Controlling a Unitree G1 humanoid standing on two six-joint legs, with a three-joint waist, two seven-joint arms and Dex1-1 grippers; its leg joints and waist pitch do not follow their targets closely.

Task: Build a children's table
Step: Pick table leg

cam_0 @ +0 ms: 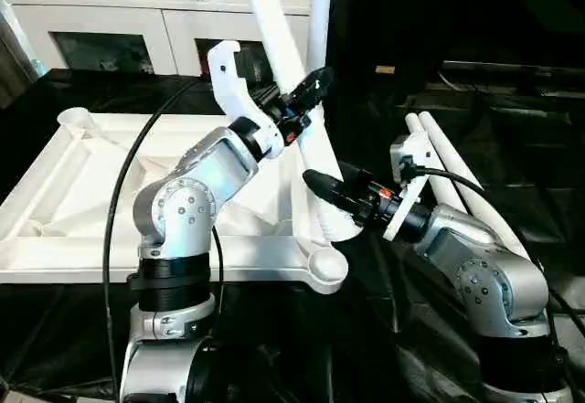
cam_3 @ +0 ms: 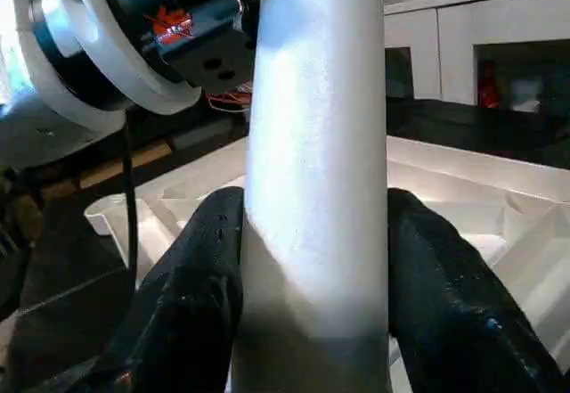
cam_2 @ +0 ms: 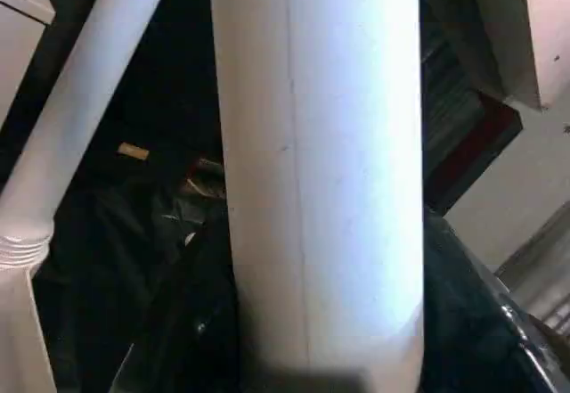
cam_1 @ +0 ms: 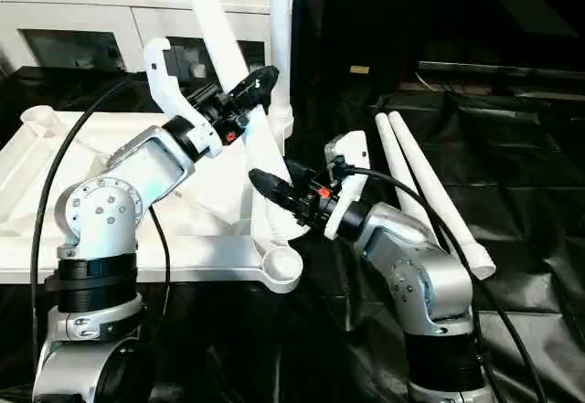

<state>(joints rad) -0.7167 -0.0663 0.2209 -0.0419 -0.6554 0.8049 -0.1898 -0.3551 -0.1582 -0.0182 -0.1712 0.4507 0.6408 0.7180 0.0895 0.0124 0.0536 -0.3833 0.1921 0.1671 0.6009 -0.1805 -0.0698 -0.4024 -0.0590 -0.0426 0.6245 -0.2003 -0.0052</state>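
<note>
Above the tabletop, both jaws grip 1 leg, its foot hidden.

White tabletop and legs (black cloth underneath).

Both head cameras look forward and down from above the forearms, a little apart, sharing the upturned tabletop, the leaning leg and the cabinet behind. Each wrist camera sits close against that leg, looking along its own claw.
</note>
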